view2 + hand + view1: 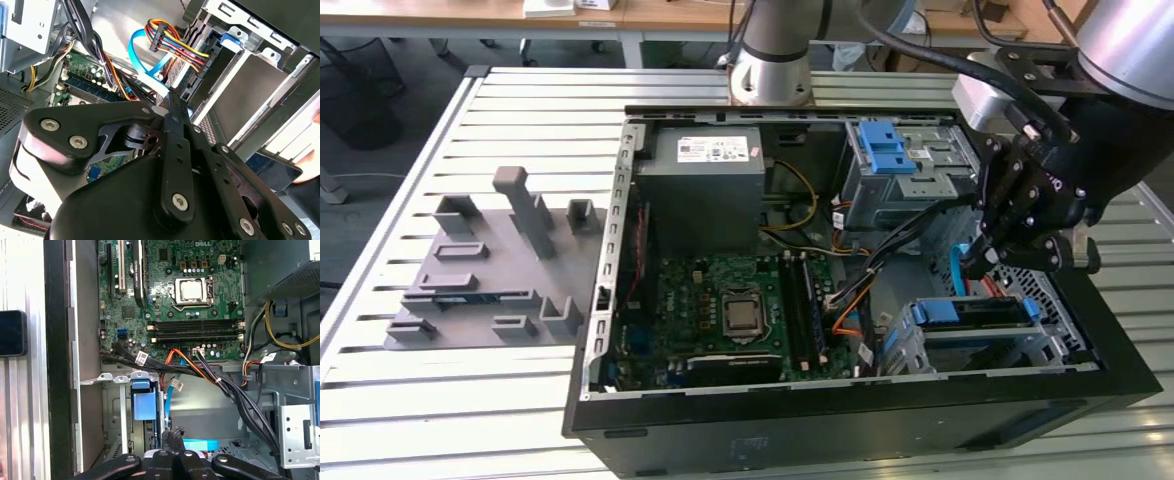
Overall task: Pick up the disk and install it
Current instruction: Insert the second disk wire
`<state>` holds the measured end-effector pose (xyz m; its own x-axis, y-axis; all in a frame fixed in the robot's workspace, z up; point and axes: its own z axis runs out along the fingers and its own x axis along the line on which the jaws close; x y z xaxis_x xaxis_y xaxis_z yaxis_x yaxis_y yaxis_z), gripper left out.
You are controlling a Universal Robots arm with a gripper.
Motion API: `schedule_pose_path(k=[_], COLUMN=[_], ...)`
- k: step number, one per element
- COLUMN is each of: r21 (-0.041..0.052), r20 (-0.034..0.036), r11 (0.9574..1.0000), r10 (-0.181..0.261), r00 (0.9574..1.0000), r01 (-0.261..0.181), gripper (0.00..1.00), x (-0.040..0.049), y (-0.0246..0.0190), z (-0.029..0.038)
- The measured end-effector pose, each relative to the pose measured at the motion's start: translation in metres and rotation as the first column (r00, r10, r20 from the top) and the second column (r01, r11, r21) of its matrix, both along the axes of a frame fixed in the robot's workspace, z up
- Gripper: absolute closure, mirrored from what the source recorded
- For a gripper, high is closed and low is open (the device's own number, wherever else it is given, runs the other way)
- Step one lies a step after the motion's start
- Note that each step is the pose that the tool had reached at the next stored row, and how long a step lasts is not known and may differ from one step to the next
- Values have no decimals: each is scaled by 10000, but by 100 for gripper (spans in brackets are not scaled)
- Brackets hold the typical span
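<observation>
One flat silver disk (983,312) with blue plastic rails sits in the metal bay. I hover my pincer (1014,255) just above it, inside the black case (854,430). Spread or pressed together, I cannot tell.

The disk (977,312) sits in a drive cage at the near corner of the open computer case (1067,400), toward the exterior view's right. Its blue plastic carrier rail faces up, lying level along the cage top, with silver metal just beneath. In the first wrist view its blue carrier (145,407) stands between the cage's grey walls.
</observation>
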<state>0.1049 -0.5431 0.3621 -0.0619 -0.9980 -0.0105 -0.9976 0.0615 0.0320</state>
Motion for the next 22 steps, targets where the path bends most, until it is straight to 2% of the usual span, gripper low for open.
schedule_pose_path(k=[3,4,7,9,11,12,17,18,19,22], r21=[-61,-85,-168,-258,-342,-389,-570,-581,-585,-584], r20=[0,0,16,63,164,185,188,188,188,188], r11=[10000,10000,9999,9997,9994,9992,9984,9983,9983,9983], r10=[1,1,0,0,2,3,6,6,7,6], r00=[10000,10000,10000,10000,9999,9998,9998,9998,9998,9998], r01=[-1,-1,0,2,3,4,4,5,4,5], gripper=[89,83,83,83,83,83,82,82,75,75], x=[0,1,-1,-3,-4,-3,-4,-4,-4,-4], y=[3,4,10,16,21,24,31,32,34,39], z=[8,13,33,38,38,38,21,14,6,-32])
